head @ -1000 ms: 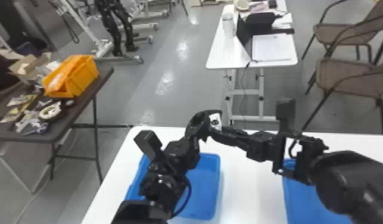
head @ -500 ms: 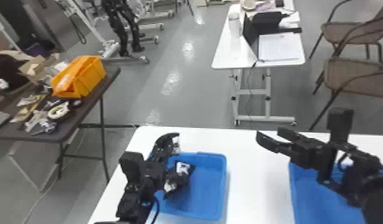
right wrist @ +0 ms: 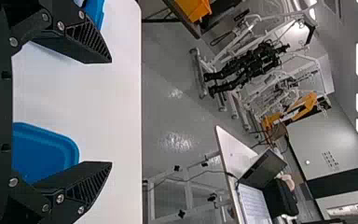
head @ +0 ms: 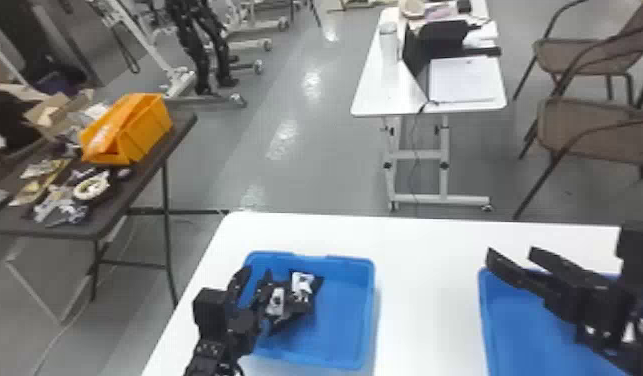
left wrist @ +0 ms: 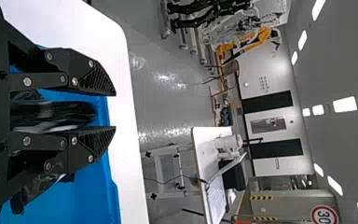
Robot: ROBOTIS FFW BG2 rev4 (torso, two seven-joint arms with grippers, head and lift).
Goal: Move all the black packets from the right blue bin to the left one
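Hand at right (head: 511, 251) farther from left bin (head: 346, 310), released; left hand (head: 256, 274) spread around packet (left wrist: 56, 112)

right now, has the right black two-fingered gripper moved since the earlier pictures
Yes: in the head view, the right gripper has moved rightward, away from the left blue plastic bin, and is now at the right blue bin.

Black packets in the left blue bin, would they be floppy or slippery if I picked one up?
Probably floppy: the black packets look crumpled. Maybe slippery, since the left wrist view shows shiny streaks on one. They probably wouldn't roll, because one has a pointy corner.
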